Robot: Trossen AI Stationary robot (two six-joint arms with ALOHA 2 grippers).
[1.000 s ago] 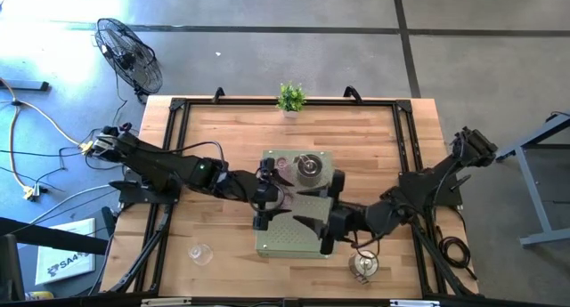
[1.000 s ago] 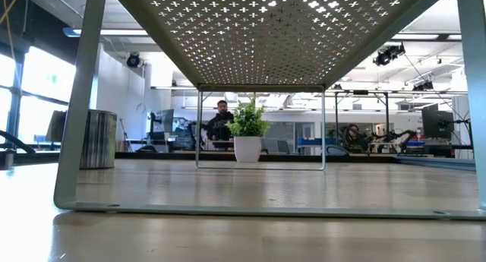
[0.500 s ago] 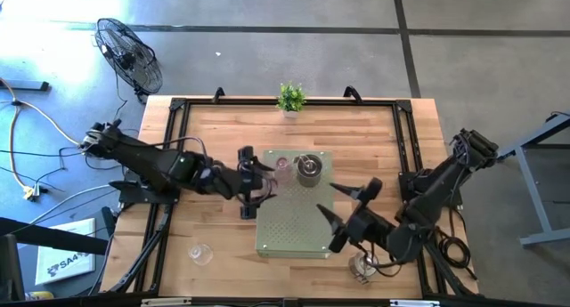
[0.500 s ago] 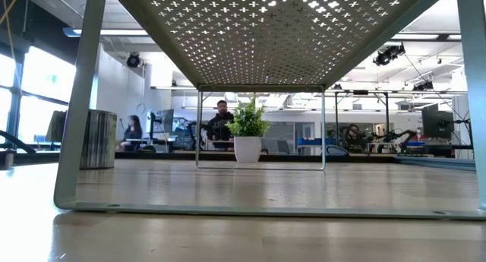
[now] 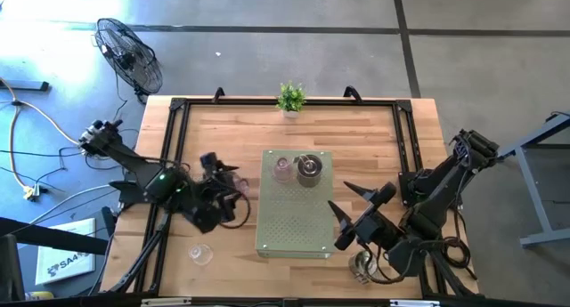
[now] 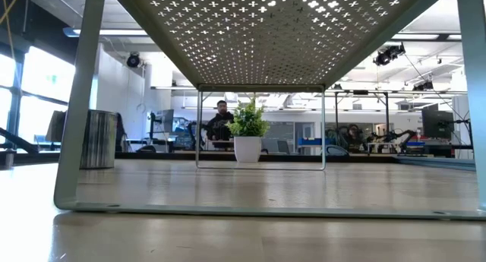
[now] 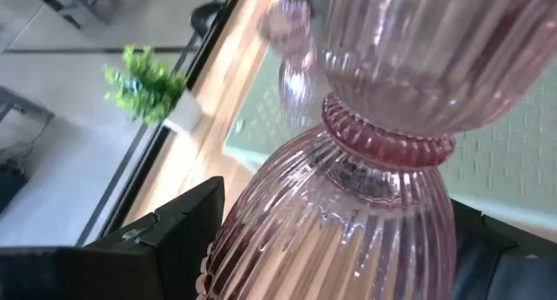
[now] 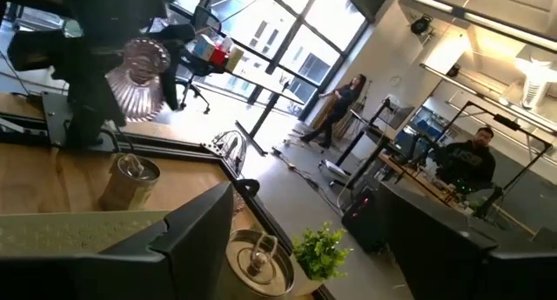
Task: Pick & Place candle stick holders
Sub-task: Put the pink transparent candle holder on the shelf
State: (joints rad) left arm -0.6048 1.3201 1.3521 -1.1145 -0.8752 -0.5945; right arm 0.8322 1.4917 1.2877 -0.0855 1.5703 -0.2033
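My left gripper (image 5: 223,178) is over the table left of the green perforated stand (image 5: 294,227), shut on a pink ribbed glass holder (image 7: 365,161), which also shows in the right wrist view (image 8: 139,65). A pinkish holder (image 5: 282,168) and a silvery metal holder (image 5: 308,170) stand on the stand's far end. A clear glass holder (image 5: 200,252) stands on the table near the front left. Another silvery holder (image 5: 362,267) stands at the front right. My right gripper (image 5: 346,209) is open and empty, just right of the stand. My left gripper pinches the pink holder's ribbed bell (image 7: 287,239), the one nearer the wrist, just behind the narrow waist (image 7: 383,143), between its two fingers (image 7: 174,239). The holder points forward past the fingers. In the right wrist view it is lifted clear of the table and tilted.
A small potted plant (image 5: 290,98) stands at the table's far edge. Black frame rails (image 5: 178,129) run along the table's sides. The low view looks under the stand (image 6: 266,34). A fan (image 5: 129,53) stands on the floor beyond the far left corner. People are in the room behind.
My left gripper has gone from the stand's left edge toward the table's left, carrying the pink holder. My right gripper has drawn back from over the stand toward the table's right. The holders on the stand have stayed put.
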